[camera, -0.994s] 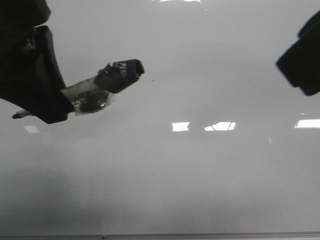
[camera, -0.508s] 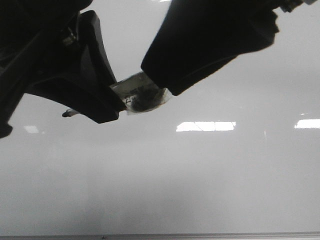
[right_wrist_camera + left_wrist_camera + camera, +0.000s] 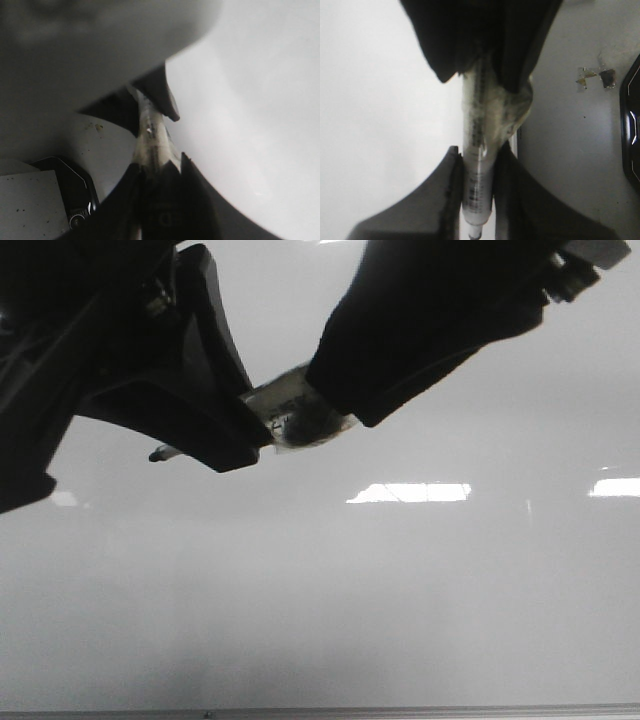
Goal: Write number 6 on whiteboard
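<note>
- My left claw (image 3: 250, 435) is clamped on the marker (image 3: 479, 170) barrel.
- My right claw (image 3: 335, 405) grips the marker's other end.
- The whiteboard (image 3: 400, 590) lies below; I see no number 6 on it.

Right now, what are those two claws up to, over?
Left claw shut on marker. Right claw shut on its back end. Whiteboard blank, no 6 yet. Nothing in the way.
</note>
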Robot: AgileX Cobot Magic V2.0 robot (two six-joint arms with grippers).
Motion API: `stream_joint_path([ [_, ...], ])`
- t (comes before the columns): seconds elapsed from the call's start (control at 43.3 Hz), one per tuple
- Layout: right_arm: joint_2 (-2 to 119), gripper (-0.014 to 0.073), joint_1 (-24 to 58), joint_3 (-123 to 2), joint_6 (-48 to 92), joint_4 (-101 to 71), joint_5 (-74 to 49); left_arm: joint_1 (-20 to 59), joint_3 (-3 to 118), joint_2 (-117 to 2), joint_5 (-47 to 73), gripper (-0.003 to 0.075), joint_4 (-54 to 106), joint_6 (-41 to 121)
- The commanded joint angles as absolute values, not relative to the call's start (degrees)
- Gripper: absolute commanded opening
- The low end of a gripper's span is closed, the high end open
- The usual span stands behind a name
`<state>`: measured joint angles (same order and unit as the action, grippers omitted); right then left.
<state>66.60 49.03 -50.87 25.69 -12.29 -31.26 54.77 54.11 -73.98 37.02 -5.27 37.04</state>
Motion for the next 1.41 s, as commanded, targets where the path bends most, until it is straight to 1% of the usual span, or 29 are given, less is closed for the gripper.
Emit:
stream_joint_path([
  [0.0, 65.64, -0.0075, 49.09, -52.86, 26.12, -12.77, -27.51, 55.05, 55.97, -72.24, 33.05, -0.0016, -4.11, 34.77],
  [0.046, 65.64, -0.0062, 49.09, -52.86, 26.12, -12.74, -27.10, 55.05, 55.97, -72.24, 33.05, 0.0000, -4.11, 34.77],
  [0.139, 65.51, -0.0068, 49.09, -52.86, 26.12, -11.92, -27.45, 55.05, 55.97, -72.24, 33.05, 0.0102, -3.81, 34.46],
  [0.162, 65.44, -0.0068, 49.03, -52.86, 26.12, -11.66, -27.61, 55.05, 55.97, -72.24, 32.91, 0.0137, -3.81, 34.18],
  [0.208, 65.00, -0.0068, 48.73, -52.80, 26.12, -11.45, -28.10, 55.05, 55.97, -72.24, 32.47, 0.0232, -3.81, 33.06],
  [0.231, 64.80, -0.0068, 48.63, -52.72, 26.12, -11.27, -28.37, 55.05, 55.97, -72.24, 32.21, 0.0262, -3.81, 32.68],
  [0.254, 64.41, -0.0068, 48.29, -52.55, 26.07, -11.28, -28.65, 55.05, 55.97, -72.24, 31.94, 0.0322, -3.81, 32.13],
  [0.3, 63.46, -0.0068, 47.61, -52.04, 26.07, -11.20, -29.16, 55.05, 55.97, -72.24, 31.44, 0.0406, -3.67, 31.77],
  [0.37, 61.30, -0.0068, 45.89, -50.18, 26.07, -11.20, -29.46, 55.05, 55.97, -72.24, 30.91, 0.0499, -3.23, 31.82],
  [0.439, 58.74, -0.0068, 43.83, -47.86, 25.70, -11.20, -29.46, 55.05, 55.97, -72.24, 30.91, 0.0517, -3.23, 31.82],
  [0.555, 53.36, -0.0068, 39.76, -43.74, 25.60, -11.20, -29.53, 55.05, 55.97, -72.24, 31.01, 0.0503, -3.23, 31.82],
  [0.624, 50.47, -0.0068, 37.46, -41.92, 25.58, -11.20, -29.53, 55.05, 55.97, -72.24, 31.01, 0.0460, -3.23, 31.82],
  [0.67, 48.95, -0.0068, 36.21, -41.03, 25.58, -11.20, -29.46, 55.05, 55.97, -72.24, 31.01, 0.0394, -3.23, 31.82],
  [0.693, 48.45, -0.0068, 35.78, -40.75, 25.58, -11.20, -29.41, 55.05, 55.97, -72.24, 31.01, 0.0374, -3.23, 31.82],
  [0.855, 47.37, -0.0068, 34.81, -40.23, 25.58, -11.20, -29.75, 54.19, 55.97, -72.24, 31.79, 0.0073, 0.00, 31.69],
  [0.901, 47.37, -0.0068, 34.81, -40.23, 25.58, -11.20, -29.75, 53.12, 55.85, -72.19, 31.91, 0.0000, 2.01, 31.69],
  [0.924, 47.37, -0.0068, 34.81, -40.23, 25.58, -11.20, -29.75, 52.39, 55.61, -71.95, 31.91, -0.0021, 2.89, 31.69],
  [1.017, 47.37, -0.0068, 34.81, -40.23, 25.58, -11.20, -29.28, 49.10, 54.11, -70.54, 31.33, -0.0020, 5.97, 31.69],
  [1.132, 47.37, -0.0068, 34.81, -40.23, 25.58, -11.20, -25.73, 44.43, 49.62, -65.44, 28.78, -0.0020, 9.30, 31.69],
  [1.271, 50.22, -0.0068, 34.81, -40.48, 24.24, -11.27, -19.04, 39.54, 41.97, -55.51, 24.64, -0.0020, 12.52, 31.69],
  [1.386, 55.66, -0.0068, 34.81, -40.61, 22.23, -11.31, -9.90, 38.33, 36.19, -46.89, 21.45, -0.0020, 14.18, 31.69],
])
